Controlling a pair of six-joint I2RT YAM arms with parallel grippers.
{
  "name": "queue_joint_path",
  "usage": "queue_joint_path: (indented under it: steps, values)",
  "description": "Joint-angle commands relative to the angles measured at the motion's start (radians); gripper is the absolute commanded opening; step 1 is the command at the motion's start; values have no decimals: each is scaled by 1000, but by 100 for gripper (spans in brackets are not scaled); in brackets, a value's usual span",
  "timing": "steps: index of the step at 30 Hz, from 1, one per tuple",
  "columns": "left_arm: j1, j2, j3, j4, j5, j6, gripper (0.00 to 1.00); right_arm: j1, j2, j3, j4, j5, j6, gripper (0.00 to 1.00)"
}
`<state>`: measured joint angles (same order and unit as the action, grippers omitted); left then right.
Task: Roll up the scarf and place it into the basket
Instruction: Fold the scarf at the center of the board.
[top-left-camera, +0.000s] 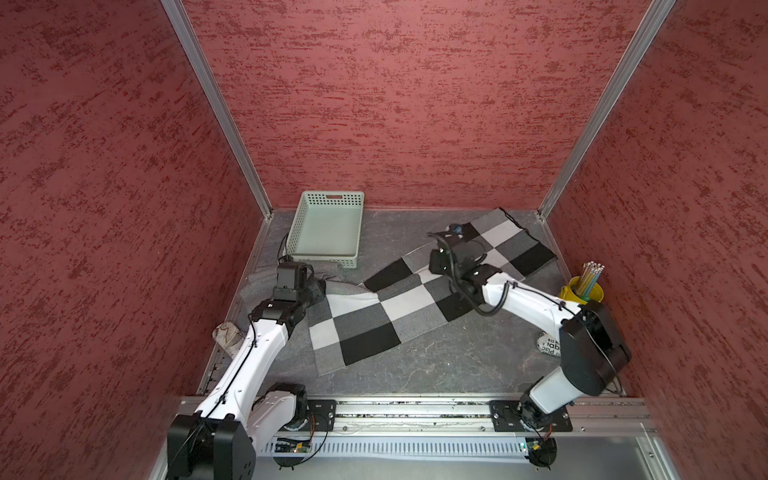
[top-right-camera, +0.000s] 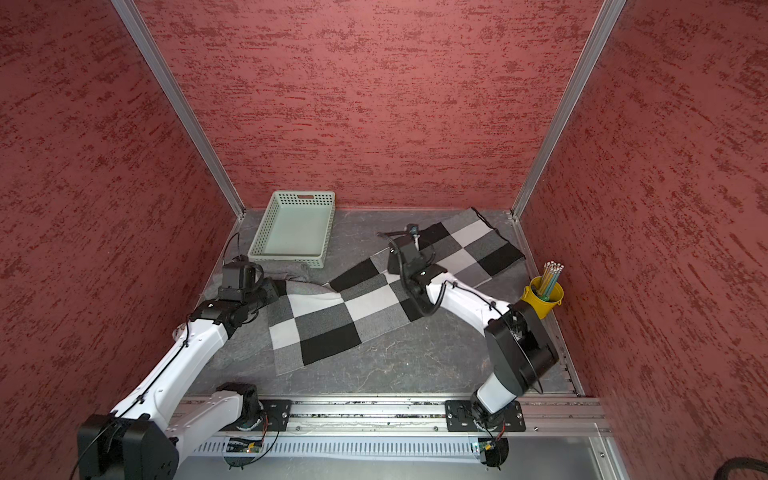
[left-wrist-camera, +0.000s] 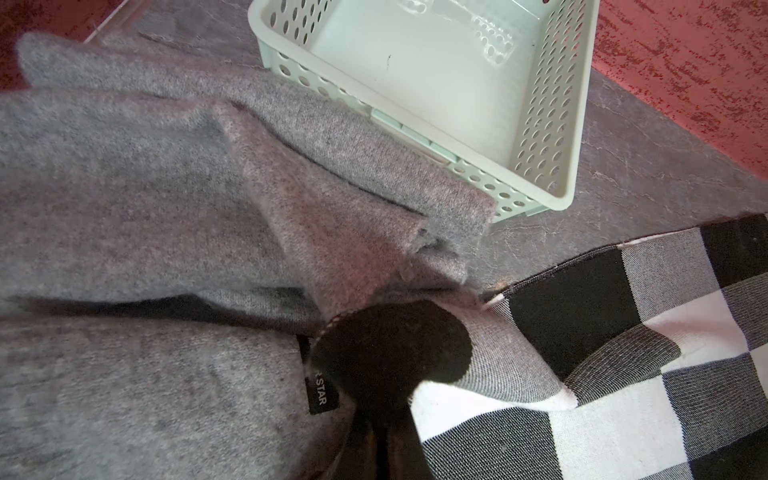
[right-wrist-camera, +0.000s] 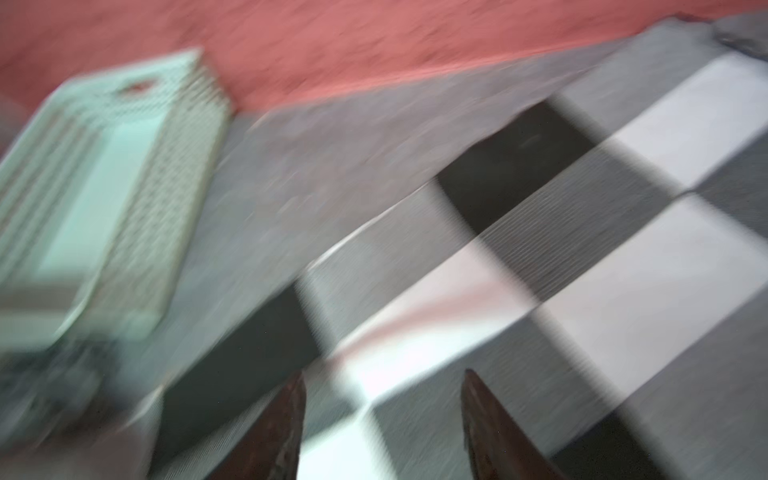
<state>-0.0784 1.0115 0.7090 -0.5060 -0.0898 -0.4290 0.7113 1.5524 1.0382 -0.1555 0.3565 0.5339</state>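
Note:
The scarf (top-left-camera: 374, 316) (top-right-camera: 332, 316), checked black, white and grey, lies slantwise over the table from front left to back right. Its left end is turned up with the plain grey underside (left-wrist-camera: 166, 187) bunched against the basket. The mint-green basket (top-left-camera: 328, 232) (top-right-camera: 295, 232) (left-wrist-camera: 415, 62) (right-wrist-camera: 104, 187) stands at the back left, with nothing in it. My left gripper (left-wrist-camera: 384, 419) is shut on a bunched black corner of the scarf beside a black label. My right gripper (right-wrist-camera: 384, 374) hangs open over the scarf's (right-wrist-camera: 582, 249) back half, nothing between its fingers; that view is blurred.
A yellow bucket of pencils (top-left-camera: 582, 291) (top-right-camera: 542, 295) stands at the right edge. A crumpled wad (top-left-camera: 226, 334) lies by the left wall. A white printed object (top-left-camera: 548, 345) lies under the right arm. Red walls close in three sides.

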Motion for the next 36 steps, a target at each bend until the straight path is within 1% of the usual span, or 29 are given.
queue_joint_path:
  steps: [1, 2, 4, 6, 7, 10, 14, 17, 20, 21, 26, 30, 33, 36]
  values:
    - [23, 25, 27, 40, 9, 39, 1, 189, -42, -96, 54, 106, 122, 55]
    - [33, 36, 35, 36, 14, 47, 0, 269, -36, -109, 91, 114, 120, 55]
    - [62, 56, 44, 36, 39, 51, 0, 407, 14, -86, 138, 134, 63, 55]
    - [92, 69, 39, 55, 72, 38, 0, 523, 113, -3, 131, 162, -25, 55]
    - [103, 74, 36, 61, 89, 33, 0, 557, 162, 35, 123, 148, -66, 54]
    - [131, 81, 26, 84, 132, 11, 0, 628, 310, 161, 116, 48, -160, 52]
    - [153, 88, 16, 104, 146, -6, 0, 669, 430, 266, 109, -71, -252, 51]
    - [161, 95, 8, 121, 155, -11, 0, 686, 480, 317, 85, -100, -317, 52]
    - [163, 112, 4, 135, 167, -17, 0, 690, 522, 354, 73, -118, -344, 53]
    - [163, 119, 4, 137, 168, -16, 0, 690, 540, 368, 59, -145, -375, 54]
    - [166, 129, -6, 143, 165, -19, 0, 691, 614, 454, 6, -162, -432, 55]
    - [167, 129, -6, 144, 163, -21, 0, 692, 641, 495, -7, -182, -452, 56]
    - [167, 131, -6, 148, 164, -25, 0, 697, 673, 538, -35, -211, -464, 57]
    - [168, 133, -6, 149, 164, -28, 0, 700, 716, 589, -81, -214, -480, 58]
